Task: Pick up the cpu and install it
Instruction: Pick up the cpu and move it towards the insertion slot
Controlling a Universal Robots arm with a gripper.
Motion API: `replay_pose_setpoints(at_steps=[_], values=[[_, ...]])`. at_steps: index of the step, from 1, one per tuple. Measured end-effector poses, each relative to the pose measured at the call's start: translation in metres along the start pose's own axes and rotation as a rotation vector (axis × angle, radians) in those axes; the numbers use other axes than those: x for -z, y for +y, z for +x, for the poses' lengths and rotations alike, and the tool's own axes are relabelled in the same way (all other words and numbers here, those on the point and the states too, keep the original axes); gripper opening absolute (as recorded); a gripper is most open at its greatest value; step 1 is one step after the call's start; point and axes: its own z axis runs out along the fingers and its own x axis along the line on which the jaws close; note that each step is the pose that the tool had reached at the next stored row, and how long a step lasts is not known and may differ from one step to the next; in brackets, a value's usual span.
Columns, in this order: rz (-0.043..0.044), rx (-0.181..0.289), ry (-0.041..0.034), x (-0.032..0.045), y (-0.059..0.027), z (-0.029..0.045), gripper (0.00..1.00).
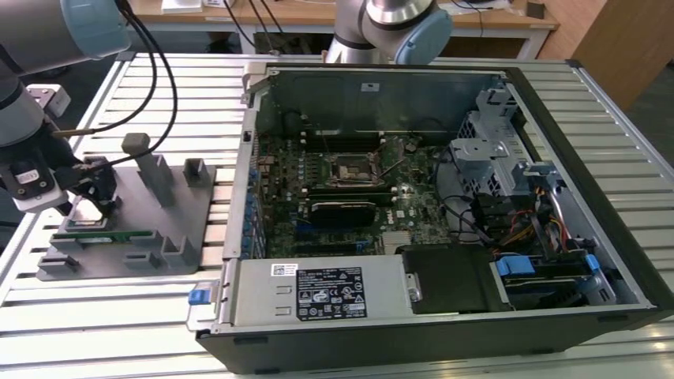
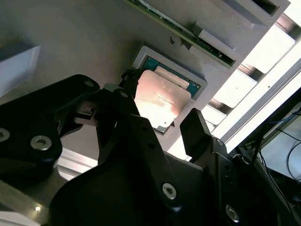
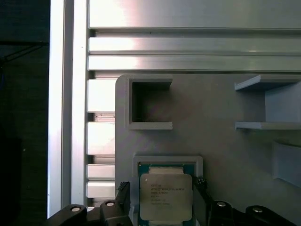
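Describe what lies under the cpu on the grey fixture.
The cpu sits in a raised square pocket of the grey fixture. The pocket's rim shows around it; its floor is covered by the chip.

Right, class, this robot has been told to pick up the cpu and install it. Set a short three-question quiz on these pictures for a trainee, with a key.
1. Multiple choice: where does the cpu lie?
A. In a recess of the grey fixture
B. In the motherboard socket
C. On the bare slatted table
2. True or false: the tool has one finger on each side of the cpu, with neither finger pressed against it.
3. Short answer: in the exterior view, on which side of the computer case does the grey fixture stand?

Key: 1 A. 2 True. 3 The exterior view's left.
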Motion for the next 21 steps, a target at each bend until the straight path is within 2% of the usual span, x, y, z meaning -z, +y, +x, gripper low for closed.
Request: replay_pose_setpoints(at_steps=[19, 20, 21], values=[[0.0041, 0.0, 0.0, -0.0005, 0.0, -0.003, 0.64], [0.0042, 0.0, 0.0002, -0.0005, 0.0, -0.003, 0.62], [0.0042, 0.0, 0.0002, -0.0005, 0.0, -0.003, 0.56]])
